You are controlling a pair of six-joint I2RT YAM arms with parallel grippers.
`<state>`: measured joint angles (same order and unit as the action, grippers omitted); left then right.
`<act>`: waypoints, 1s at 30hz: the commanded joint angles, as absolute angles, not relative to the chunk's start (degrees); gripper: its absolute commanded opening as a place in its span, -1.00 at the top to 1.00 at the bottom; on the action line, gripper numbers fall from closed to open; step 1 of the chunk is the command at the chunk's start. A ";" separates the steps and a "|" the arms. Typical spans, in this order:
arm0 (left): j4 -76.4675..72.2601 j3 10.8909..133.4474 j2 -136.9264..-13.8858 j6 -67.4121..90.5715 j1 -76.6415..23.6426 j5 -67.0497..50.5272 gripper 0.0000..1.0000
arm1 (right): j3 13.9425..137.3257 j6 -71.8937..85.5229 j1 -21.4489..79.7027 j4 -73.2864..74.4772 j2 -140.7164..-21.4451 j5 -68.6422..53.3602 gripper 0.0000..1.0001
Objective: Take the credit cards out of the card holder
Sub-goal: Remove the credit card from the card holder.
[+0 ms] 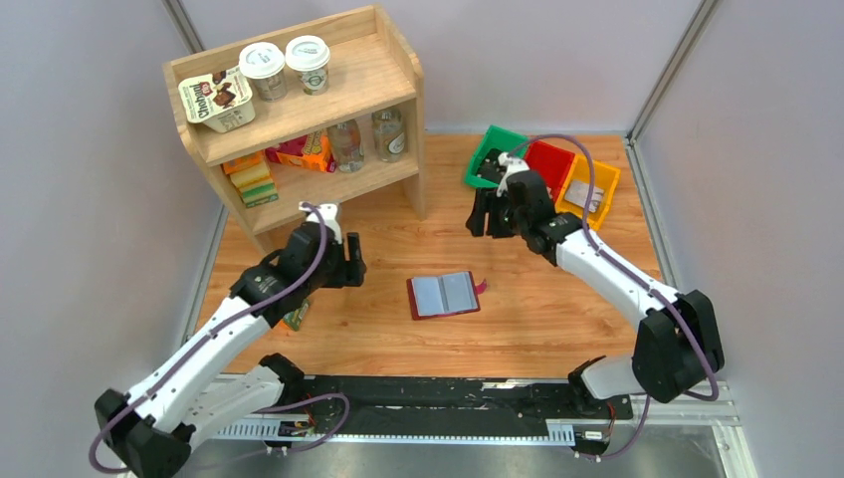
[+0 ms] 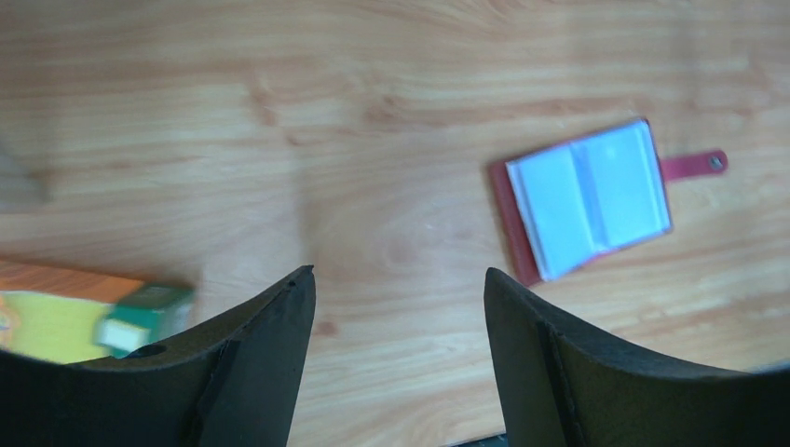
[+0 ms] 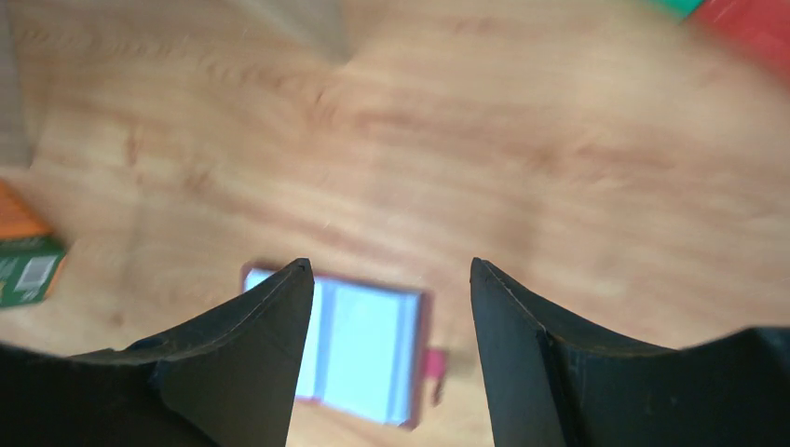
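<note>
The card holder [image 1: 443,295] lies flat and unfolded on the wooden table, maroon, with pale grey sleeves facing up and its snap tab [image 2: 694,166] sticking out to the right. It also shows in the left wrist view [image 2: 592,197] and, blurred, in the right wrist view [image 3: 368,349]. Whether credit cards sit in the sleeves I cannot tell. My left gripper [image 1: 356,263] [image 2: 399,272] hangs open to the left of the holder, with nothing between its fingers. My right gripper [image 1: 488,225] [image 3: 388,263] is open and empty, up beyond the holder near the green bin [image 1: 495,149].
A wooden shelf [image 1: 299,100] with cups, bottles and boxes stands at the back left. Green, red [image 1: 549,162] and yellow [image 1: 589,189] bins sit at the back right; a greyish flat piece lies in the yellow one. A green-and-orange box [image 1: 296,317] [image 2: 74,321] lies by the left arm.
</note>
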<state>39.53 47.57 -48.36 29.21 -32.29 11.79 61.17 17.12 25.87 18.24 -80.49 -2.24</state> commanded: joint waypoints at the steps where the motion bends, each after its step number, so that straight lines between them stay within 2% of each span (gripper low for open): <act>1: 34.73 49.57 -53.87 37.17 -40.93 13.62 -0.49 | 56.26 30.14 31.80 18.19 -76.56 -5.11 -0.31; 10: 27.43 50.71 -66.60 44.82 -53.16 16.96 -0.43 | 44.65 39.81 39.72 13.79 -75.06 4.20 -0.27; 16: 21.55 51.68 -74.52 46.84 -54.23 17.05 -0.30 | 41.84 41.39 39.90 12.05 -77.08 1.94 -0.27; 30: 13.54 47.64 -84.46 50.27 -54.23 15.21 0.06 | 39.90 40.96 39.90 9.49 -80.94 -2.11 -0.08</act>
